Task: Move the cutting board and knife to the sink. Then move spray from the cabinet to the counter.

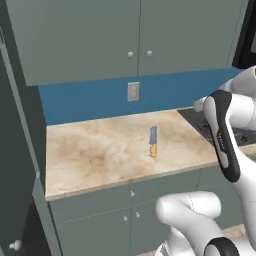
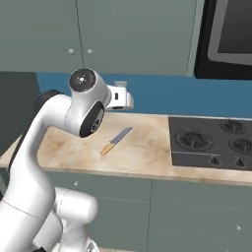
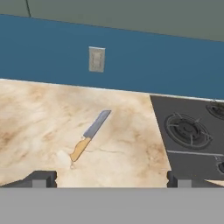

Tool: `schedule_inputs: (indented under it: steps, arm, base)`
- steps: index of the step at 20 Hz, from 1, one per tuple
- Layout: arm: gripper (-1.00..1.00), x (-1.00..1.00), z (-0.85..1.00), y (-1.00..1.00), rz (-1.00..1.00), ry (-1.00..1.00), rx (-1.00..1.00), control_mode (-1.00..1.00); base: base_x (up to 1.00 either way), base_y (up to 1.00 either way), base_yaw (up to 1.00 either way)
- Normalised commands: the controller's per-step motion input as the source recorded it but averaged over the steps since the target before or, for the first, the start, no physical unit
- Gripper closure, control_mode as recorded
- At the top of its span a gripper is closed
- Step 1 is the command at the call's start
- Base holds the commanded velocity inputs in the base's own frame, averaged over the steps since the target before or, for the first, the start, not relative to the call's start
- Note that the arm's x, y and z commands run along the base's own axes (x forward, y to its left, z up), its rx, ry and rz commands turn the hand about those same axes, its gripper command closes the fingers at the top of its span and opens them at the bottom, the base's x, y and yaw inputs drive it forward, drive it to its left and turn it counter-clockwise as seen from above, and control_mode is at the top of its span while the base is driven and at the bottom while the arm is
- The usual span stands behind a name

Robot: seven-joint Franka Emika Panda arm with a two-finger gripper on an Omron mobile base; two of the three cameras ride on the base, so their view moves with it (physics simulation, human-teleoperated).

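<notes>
Your knife (image 3: 90, 136) lies flat on the beige marble surface (image 1: 95, 155), alone near the middle of the slab, blade pointing toward the blue back wall (image 3: 144, 65) and orange handle toward the front edge. Black stovetop (image 2: 211, 142) sits to the right of it, well apart. A wall outlet (image 3: 96, 59) is on the backsplash behind the knife. Wall cabinets with round knobs (image 1: 135, 35) hang above.

Your tool (image 3: 111, 177) is spread wide, its two dark fingertips (image 3: 41, 177) far apart at the bottom of the hand view, nothing between them. It hangs above the surface, clear of the knife, facing it and the back wall.
</notes>
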Motion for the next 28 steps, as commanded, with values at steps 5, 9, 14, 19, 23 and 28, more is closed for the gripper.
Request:
schedule_inputs:
  steps: [5, 9, 14, 19, 23, 28]
  arm:
    - [-1.0, 0.0, 0.0, 0.0, 0.0, 0.0, 0.0, 1.0]
    - [-1.0, 0.0, 0.0, 0.0, 0.0, 0.0, 0.0, 1.0]
    - [-1.0, 0.0, 0.0, 0.0, 0.0, 0.0, 0.0, 1.0]
    - [-1.0, 0.0, 0.0, 0.0, 0.0, 0.0, 0.0, 1.0]
    - [-1.0, 0.0, 0.0, 0.0, 0.0, 0.0, 0.0, 1.0]
    - [-1.0, 0.0, 0.0, 0.0, 0.0, 0.0, 0.0, 1.0]
  base:
    - [0.5, 0.1, 0.28]
    - [0.89, 0.05, 0.06]
    - [0.59, 0.01, 0.0]
    - [0.41, 0.0, 0.0]
    - [0.08, 0.0, -0.25]
    - [0.03, 0.05, -0.42]
